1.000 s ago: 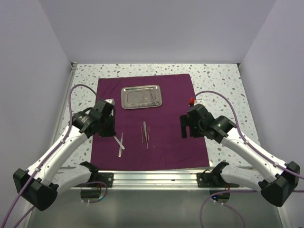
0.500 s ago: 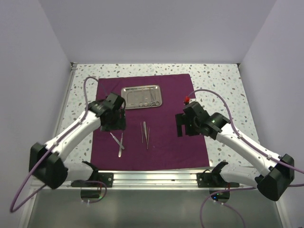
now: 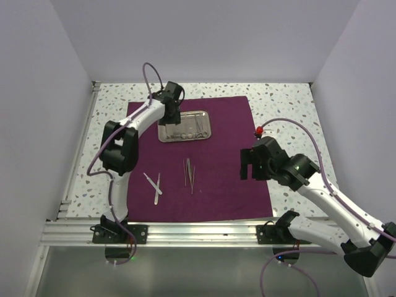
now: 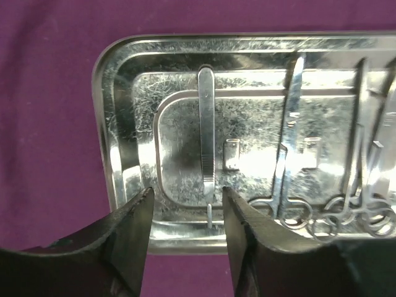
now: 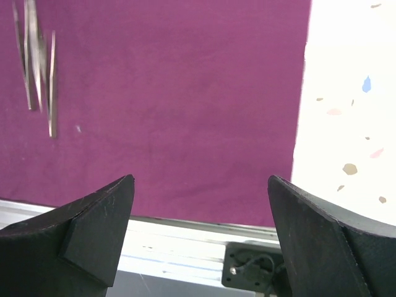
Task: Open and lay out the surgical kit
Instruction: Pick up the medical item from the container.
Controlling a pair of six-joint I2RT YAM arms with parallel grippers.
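Note:
The maroon cloth (image 3: 216,179) of the surgical kit lies spread flat on the table. At its far side sits the steel tray (image 3: 162,137), holding a scalpel handle and scissor-handled forceps (image 4: 288,148). My left gripper (image 3: 176,121) hovers over the tray's left part. It is open (image 4: 189,204), its fingers (image 4: 133,241) on either side of the scalpel handle's near tip without touching it. Tweezers lie on the cloth (image 3: 154,184) (image 3: 189,173). My right gripper (image 3: 247,166) is wide open (image 5: 201,185) above the cloth's near right part, holding nothing.
Speckled white tabletop (image 5: 346,124) borders the cloth on the right. The aluminium rail (image 3: 198,232) with the arm bases runs along the near edge. White walls close in the left, far and right sides.
My left arm swung from the cloth's left side up to the tray, and its jaws went from shut to open. A second instrument still lies by the left tweezers. The right arm shifted slightly.

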